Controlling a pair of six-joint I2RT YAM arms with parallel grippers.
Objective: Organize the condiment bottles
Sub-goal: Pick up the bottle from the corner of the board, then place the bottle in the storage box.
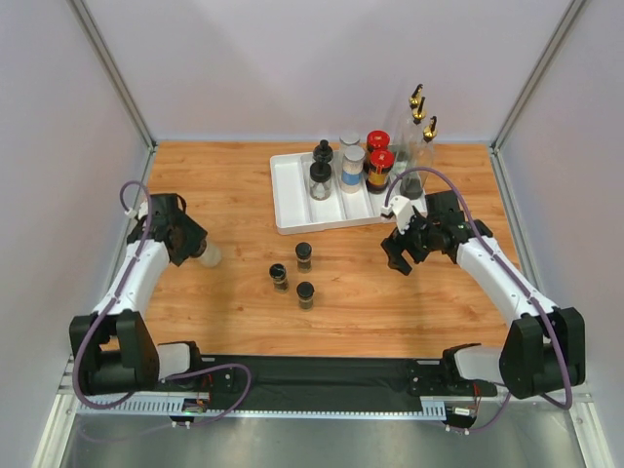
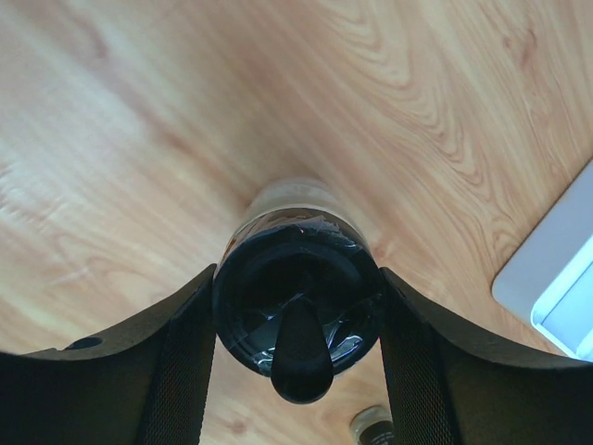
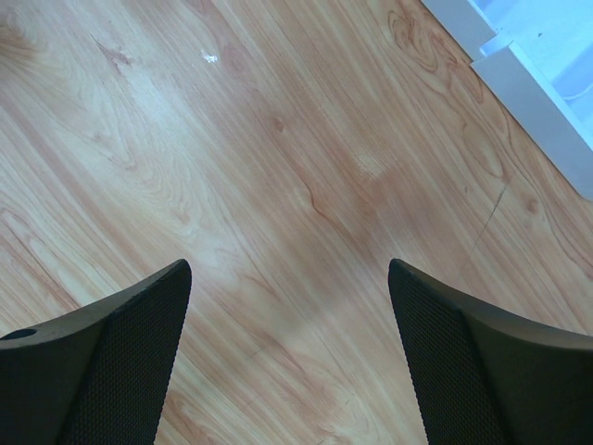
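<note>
Held jar: black-lidded jar (image 2: 296, 297) on the left side of the table (image 1: 224, 185), well apart from the tray. The wrist view looks straight down on its lid.
Left gripper: the left gripper (image 1: 198, 250) is clamped on that jar, one finger against each side of the lid. Taking it at the lid from above probably keeps it upright for carrying. Whether its base touches the wood, cannot tell.
Loose jars: three small jars (image 1: 303, 255) stand in a cluster at mid-table, between the two arms, not yet sorted.
Tray: white divided tray (image 1: 285, 210) at the far centre. Black-lidded jars (image 1: 321, 175), grey-lidded jars (image 1: 351, 161) and red-capped jars (image 1: 378, 161) sit in separate rows, so sorting appears to go by kind. The leftmost compartment looks bare.
Tall bottles: gold-spouted bottles (image 1: 419, 122) are grouped at the tray's far right corner. In the tray or beside it, cannot tell.
Right gripper: the right gripper (image 3: 289, 269) has its jaws spread wide and holds nothing. It hangs over bare wood just beside the tray's near right corner, likely waiting clear.
Judgement: roughly two thirds done. The held jar most likely belongs in the empty leftmost compartment.
</note>
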